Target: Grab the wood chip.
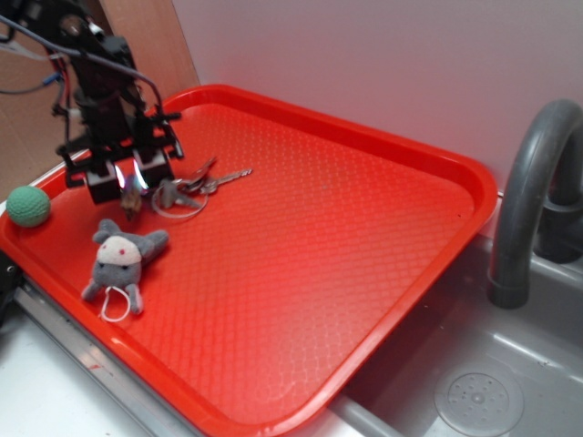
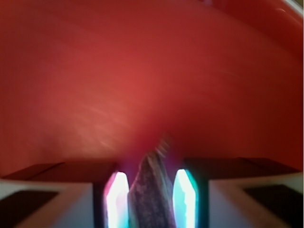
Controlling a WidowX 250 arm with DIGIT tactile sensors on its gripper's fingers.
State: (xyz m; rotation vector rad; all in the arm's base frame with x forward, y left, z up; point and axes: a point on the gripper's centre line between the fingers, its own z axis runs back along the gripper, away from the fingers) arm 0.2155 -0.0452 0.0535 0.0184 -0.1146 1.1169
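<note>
The claw [image 1: 130, 189] pinches the wood chip [image 2: 151, 190] between near-closed fingers, squarely — the keys [image 1: 214, 179] lie separately on the tray.

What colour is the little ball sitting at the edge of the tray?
Green; the ball shows best in the exterior view, at the red tray's left edge.

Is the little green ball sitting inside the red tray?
Yes, the green ball lies just inside the red tray, by its left rim, and the grey plush toy lies inside it.
</note>
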